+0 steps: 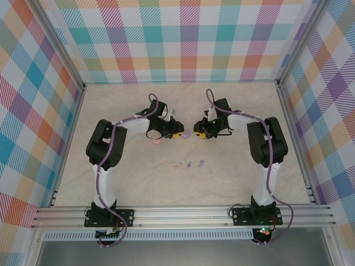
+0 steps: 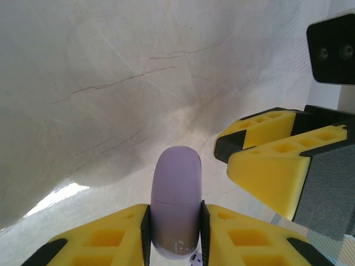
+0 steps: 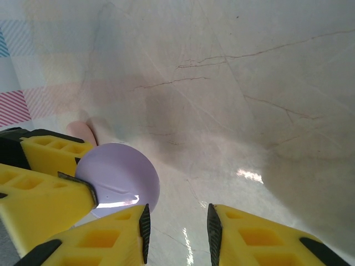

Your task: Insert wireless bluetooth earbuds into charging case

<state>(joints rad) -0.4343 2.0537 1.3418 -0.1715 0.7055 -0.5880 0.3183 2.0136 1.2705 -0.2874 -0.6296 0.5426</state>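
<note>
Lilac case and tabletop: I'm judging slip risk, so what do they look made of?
Lilac case: likely moulded plastic, smooth and semi-glossy; a bright reflection streaks its face. Tabletop: marble-patterned and polished, with thin brown veins and glare patches; whether it is stone or laminate cannot be told.

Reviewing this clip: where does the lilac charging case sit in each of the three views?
Top external: the lilac charging case is mid-frame, at the tip of the left gripper.
Left wrist: bottom centre, seen edge-on and clamped between the yellow fingers.
Right wrist: lower left, round face showing, just left of the open right gripper.
Shared landmark: the left gripper holding the case, visible in all three views.
</note>
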